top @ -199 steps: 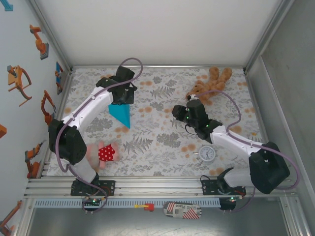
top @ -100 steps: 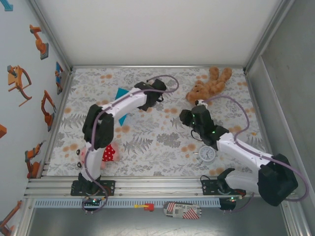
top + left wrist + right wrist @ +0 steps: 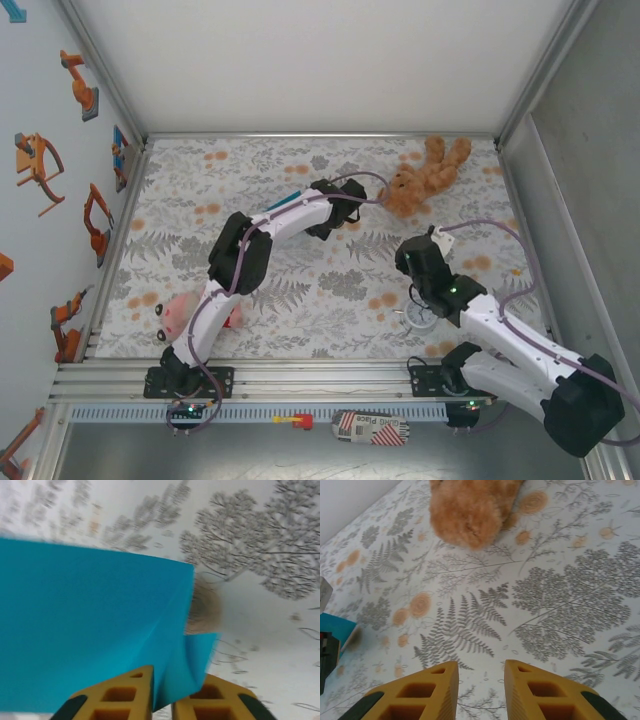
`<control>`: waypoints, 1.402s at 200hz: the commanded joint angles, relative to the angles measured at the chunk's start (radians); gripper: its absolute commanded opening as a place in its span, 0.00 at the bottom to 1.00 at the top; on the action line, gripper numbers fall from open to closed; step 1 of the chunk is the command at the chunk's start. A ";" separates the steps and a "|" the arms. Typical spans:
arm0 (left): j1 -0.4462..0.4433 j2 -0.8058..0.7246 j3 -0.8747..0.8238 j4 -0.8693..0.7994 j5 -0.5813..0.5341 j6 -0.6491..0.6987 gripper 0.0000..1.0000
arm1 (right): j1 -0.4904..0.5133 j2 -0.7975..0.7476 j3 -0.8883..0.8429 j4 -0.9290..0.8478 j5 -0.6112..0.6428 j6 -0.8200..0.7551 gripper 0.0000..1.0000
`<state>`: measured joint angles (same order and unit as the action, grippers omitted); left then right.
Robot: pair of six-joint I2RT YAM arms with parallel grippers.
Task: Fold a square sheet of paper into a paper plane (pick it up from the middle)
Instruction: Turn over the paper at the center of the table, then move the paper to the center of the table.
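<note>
Between the yellow fingers (image 3: 125,697) of the left gripper (image 3: 162,680) stands the paper (image 3: 90,625), turquoise and folded. The fingers are a little apart with the paper's edge in the gap, and I cannot tell whether they pinch it. The paper's left and lower sides are cut off by the edges of the left wrist view, and a brown blur behind its corner is too soft to name. From above, the paper is a thin turquoise strip just beside the left arm (image 3: 265,225), mid-table toward the far side, the rest hidden by that arm. In the right wrist view one corner of it peeks in at the left edge. The right gripper (image 3: 481,670) hangs over the table (image 3: 330,290), fingers closed to a narrow gap, nothing between them. The teddy (image 3: 425,175) lies at the far right, near the left gripper. The clock (image 3: 420,316) is half covered by the right arm (image 3: 500,330), and its face cannot be read. A pink toy (image 3: 180,312) near the left base sits partly behind the arm. A striped packet (image 3: 370,428) below the near rail carries print too small to read
</note>
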<state>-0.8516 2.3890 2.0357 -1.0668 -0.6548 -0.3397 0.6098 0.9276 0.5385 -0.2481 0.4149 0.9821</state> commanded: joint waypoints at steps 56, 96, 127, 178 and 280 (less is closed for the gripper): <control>-0.007 -0.110 -0.058 0.051 0.436 -0.108 0.46 | -0.005 0.024 0.013 -0.044 0.076 0.036 0.29; -0.005 -0.245 -0.176 0.155 0.630 -0.133 0.52 | -0.005 0.048 0.020 -0.036 0.070 0.040 0.29; 0.018 -0.360 -0.310 0.303 0.841 -0.186 0.55 | -0.005 0.066 0.031 -0.035 0.065 0.039 0.29; 0.161 -0.558 -0.612 0.524 0.950 -0.255 0.62 | -0.005 0.139 0.057 0.013 -0.007 0.014 0.41; 0.353 -0.556 -0.813 0.622 0.910 -0.254 0.73 | -0.005 0.355 0.144 0.118 -0.165 0.004 0.49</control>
<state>-0.5133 1.8023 1.2205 -0.4854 0.2512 -0.5808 0.6098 1.2533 0.6456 -0.1822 0.2905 0.9916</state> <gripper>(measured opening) 0.732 0.488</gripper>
